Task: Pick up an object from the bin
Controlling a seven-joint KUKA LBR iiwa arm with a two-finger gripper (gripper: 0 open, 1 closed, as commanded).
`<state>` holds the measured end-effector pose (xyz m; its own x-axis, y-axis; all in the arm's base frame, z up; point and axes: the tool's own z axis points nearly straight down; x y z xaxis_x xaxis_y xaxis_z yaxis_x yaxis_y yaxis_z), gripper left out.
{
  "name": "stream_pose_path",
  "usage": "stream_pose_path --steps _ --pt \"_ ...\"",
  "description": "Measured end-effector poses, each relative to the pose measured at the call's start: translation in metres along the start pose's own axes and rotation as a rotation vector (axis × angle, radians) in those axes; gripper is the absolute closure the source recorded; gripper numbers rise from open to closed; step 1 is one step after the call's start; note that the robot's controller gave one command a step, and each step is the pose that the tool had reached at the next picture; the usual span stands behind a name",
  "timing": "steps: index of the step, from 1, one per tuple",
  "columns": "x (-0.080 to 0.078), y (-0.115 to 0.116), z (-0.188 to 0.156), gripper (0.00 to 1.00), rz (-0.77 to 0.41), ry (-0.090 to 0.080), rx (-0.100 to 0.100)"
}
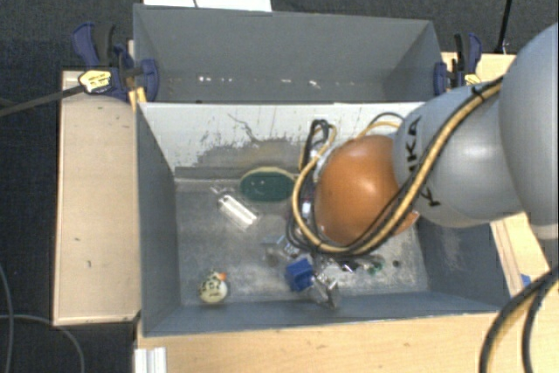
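Just beside my gripper (323,280) sits a small blue piece (300,275), grip state I can't tell, and an off-centre close could flick it away.

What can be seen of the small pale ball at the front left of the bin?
The ball is small, round and pale yellowish, with a few dark marks and a spot of orange near its top. What it is made of cannot be told. It rests on the grey floor of the bin, near the front left corner and close to the front wall. It lies alone, with bare floor around it.
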<state>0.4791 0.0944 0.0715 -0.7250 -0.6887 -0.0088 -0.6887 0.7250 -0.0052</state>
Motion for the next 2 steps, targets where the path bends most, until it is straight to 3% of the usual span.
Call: stream_pose_path --steps 1,2 --pt "0.0 0.002 0.0 1.0 0.003 0.004 -0.004" --pt "-0.014 -0.021 -0.15 1.0 0.021 -0.001 0.001"
